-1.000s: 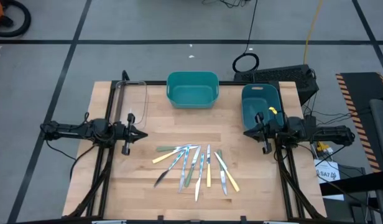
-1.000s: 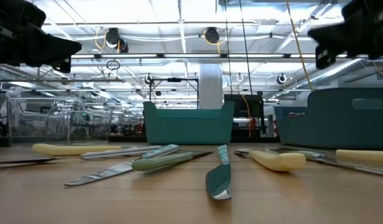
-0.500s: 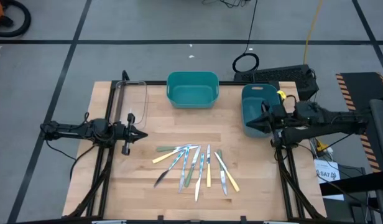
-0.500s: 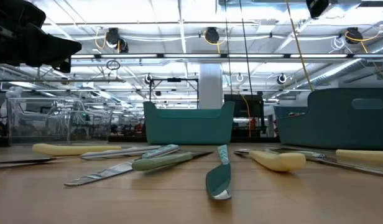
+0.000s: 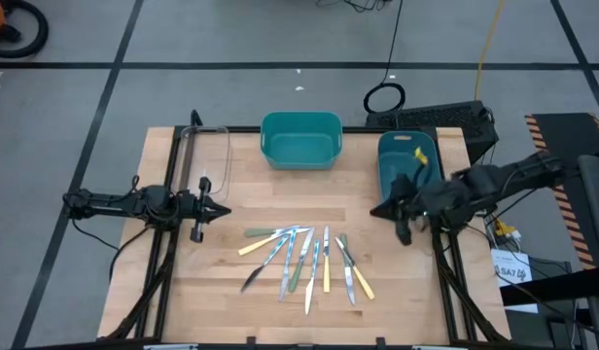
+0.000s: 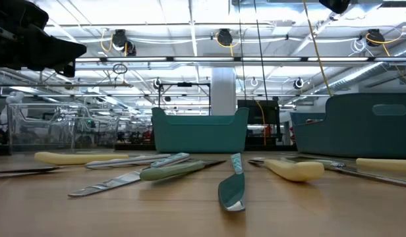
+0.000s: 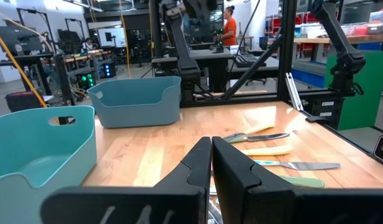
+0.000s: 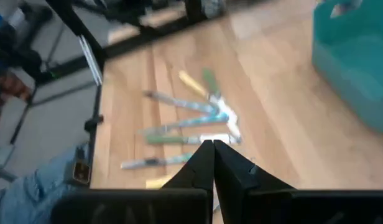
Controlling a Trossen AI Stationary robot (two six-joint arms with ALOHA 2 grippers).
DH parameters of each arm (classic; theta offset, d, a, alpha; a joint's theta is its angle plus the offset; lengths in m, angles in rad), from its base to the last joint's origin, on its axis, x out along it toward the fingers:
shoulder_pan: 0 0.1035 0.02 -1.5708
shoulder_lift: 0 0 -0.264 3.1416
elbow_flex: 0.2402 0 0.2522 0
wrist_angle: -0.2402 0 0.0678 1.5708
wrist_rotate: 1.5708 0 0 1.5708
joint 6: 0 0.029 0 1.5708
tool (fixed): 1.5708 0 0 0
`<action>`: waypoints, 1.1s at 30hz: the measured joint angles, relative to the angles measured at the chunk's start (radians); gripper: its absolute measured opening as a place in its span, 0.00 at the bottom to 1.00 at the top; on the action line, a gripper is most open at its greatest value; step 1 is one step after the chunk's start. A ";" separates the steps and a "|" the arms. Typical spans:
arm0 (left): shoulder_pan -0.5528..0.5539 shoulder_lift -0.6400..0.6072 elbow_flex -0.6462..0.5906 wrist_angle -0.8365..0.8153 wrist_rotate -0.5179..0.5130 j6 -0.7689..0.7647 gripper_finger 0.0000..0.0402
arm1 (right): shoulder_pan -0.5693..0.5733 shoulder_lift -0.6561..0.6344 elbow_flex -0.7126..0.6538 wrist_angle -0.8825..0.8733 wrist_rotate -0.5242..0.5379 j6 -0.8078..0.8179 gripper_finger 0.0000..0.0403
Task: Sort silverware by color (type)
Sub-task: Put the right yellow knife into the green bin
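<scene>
High view, silverware [image 5: 307,258]: thin metal utensils with yellow, pale green or light blue handles, fanned loosely on the wooden table [image 5: 231,301] at lower centre, unsorted.
Right gripper [image 5: 379,211]: centre right, beside the blue bin [image 5: 406,160], fingers pressed together, holding nothing; angled toward the pile, probably approaching.
Left gripper [image 5: 225,210]: centre left, closed, empty, waiting.
Teal bin [image 5: 300,139]: smooth plastic, upper centre.

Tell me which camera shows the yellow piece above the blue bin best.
The high view: it looks straight down into the blue bin and shows the yellow piece on the right arm above it. The low view shows only the bin's wall, and the left wrist view only its outside. The right wrist view faces the silverware instead.
</scene>
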 joint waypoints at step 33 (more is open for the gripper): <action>0.000 0.000 0.000 0.002 -0.034 0.029 0.06 | 0.301 0.630 0.000 -0.046 0.031 0.575 0.18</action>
